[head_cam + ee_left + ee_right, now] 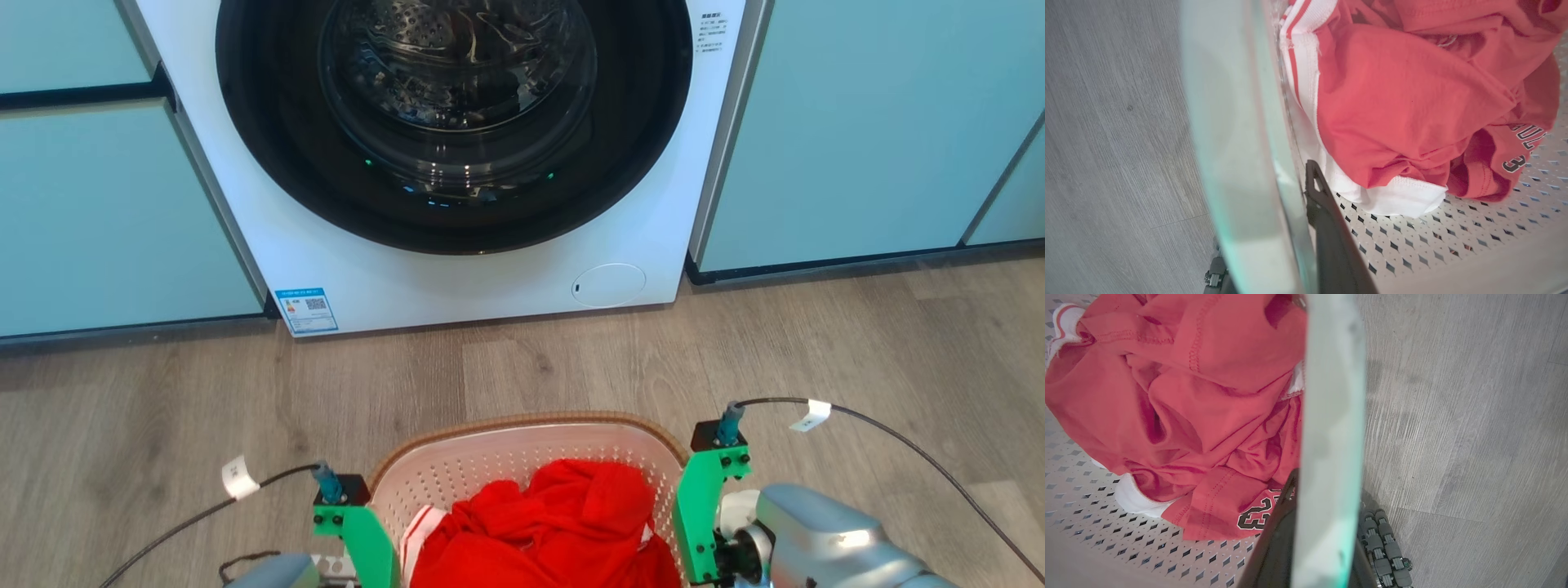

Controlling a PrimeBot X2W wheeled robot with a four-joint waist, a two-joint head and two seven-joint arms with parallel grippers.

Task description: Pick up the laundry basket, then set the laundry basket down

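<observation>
1. Laundry basket (506,461) is sitting nearest the robot, carrying crumpled red clothing (563,514); whether it is touching the floor (531,367) is unclear.
2. Left end effector (1292,179) and right end effector (1327,486) are clamping its opposite side walls, one finger inside each.
3. Both arms should be moving together, keeping it level.
4. Washing machine (637,245) is standing beyond, apart.

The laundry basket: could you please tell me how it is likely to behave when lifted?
The laundry basket is probably light: thin perforated plastic holding a little red clothing. Its walls may flex slightly under a pinch. The clothing lies loose and floppy, so it could shift if the basket tilts.
</observation>
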